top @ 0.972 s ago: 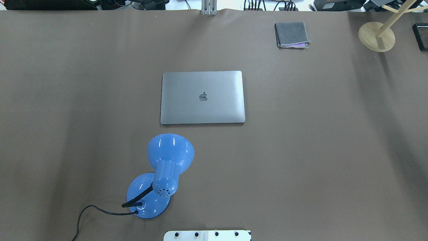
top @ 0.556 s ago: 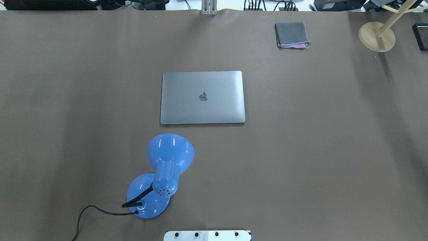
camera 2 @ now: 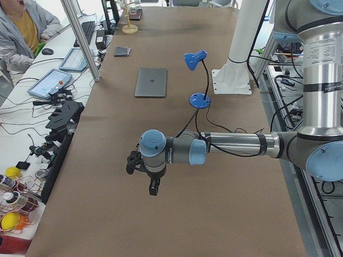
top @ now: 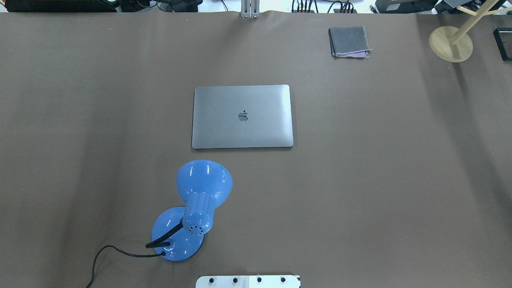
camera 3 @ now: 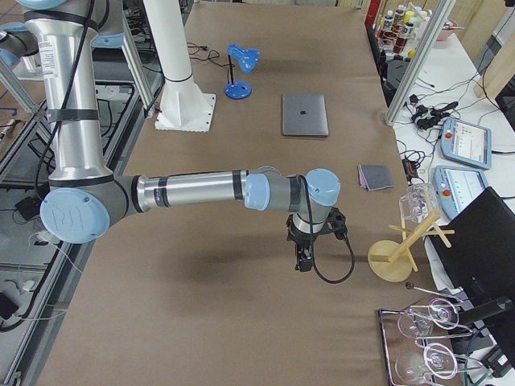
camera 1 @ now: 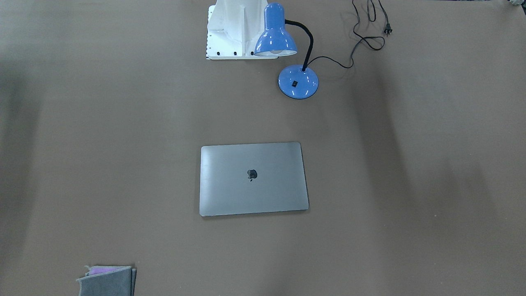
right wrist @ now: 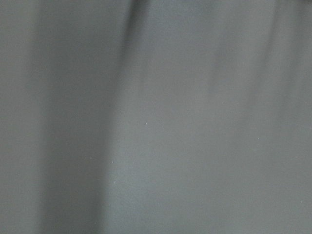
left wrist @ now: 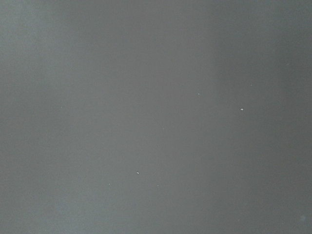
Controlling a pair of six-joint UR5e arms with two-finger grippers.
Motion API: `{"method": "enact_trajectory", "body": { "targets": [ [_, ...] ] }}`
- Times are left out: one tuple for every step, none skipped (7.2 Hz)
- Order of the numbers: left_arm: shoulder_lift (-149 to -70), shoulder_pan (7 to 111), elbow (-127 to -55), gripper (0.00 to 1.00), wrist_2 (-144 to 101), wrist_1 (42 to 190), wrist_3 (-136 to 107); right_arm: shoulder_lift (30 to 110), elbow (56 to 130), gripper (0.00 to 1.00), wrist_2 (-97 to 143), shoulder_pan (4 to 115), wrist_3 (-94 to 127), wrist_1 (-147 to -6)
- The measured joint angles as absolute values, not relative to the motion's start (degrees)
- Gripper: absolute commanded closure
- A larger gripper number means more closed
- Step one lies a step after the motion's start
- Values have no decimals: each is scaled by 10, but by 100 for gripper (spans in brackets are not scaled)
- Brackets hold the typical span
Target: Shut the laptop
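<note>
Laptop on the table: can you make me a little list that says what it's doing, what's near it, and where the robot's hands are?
laptop: slim grey metal laptop, lid shut, lying flat, apple logo facing up
lamp: blue desk lamp, near the laptop's robot-side edge, not touching
cloth: small grey folded cloth, a short way off the laptop's corner
left hand: over bare table, far from laptop; open or shut, can't tell
right hand: same
job: looks done

Soft, even light. Faint wide shadows cross the brown counter (top: 360,180). The wrist pictures, looking below the left end effector (camera 2: 153,188) and right end effector (camera 3: 302,264), are dim, grey and blurry. Small glints shine on the lamp (top: 204,184).
</note>
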State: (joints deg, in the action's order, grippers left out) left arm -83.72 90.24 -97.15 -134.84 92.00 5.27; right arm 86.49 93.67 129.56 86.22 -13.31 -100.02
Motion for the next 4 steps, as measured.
{"method": "enact_trajectory", "body": {
  "targets": [
    [-838, 903, -977, 2, -1346, 920, 53, 866, 937, 0, 1296, 862, -133, -1000],
    [-838, 903, -979, 2, -1346, 921, 53, 866, 937, 0, 1297, 862, -132, -1000],
    [-837, 903, -981, 2, -1347, 921, 54, 867, 938, 0, 1297, 862, -131, -1000],
    [-836, 903, -981, 2, -1349, 922, 54, 869, 939, 0, 1297, 862, -131, -1000]
  ]
}}
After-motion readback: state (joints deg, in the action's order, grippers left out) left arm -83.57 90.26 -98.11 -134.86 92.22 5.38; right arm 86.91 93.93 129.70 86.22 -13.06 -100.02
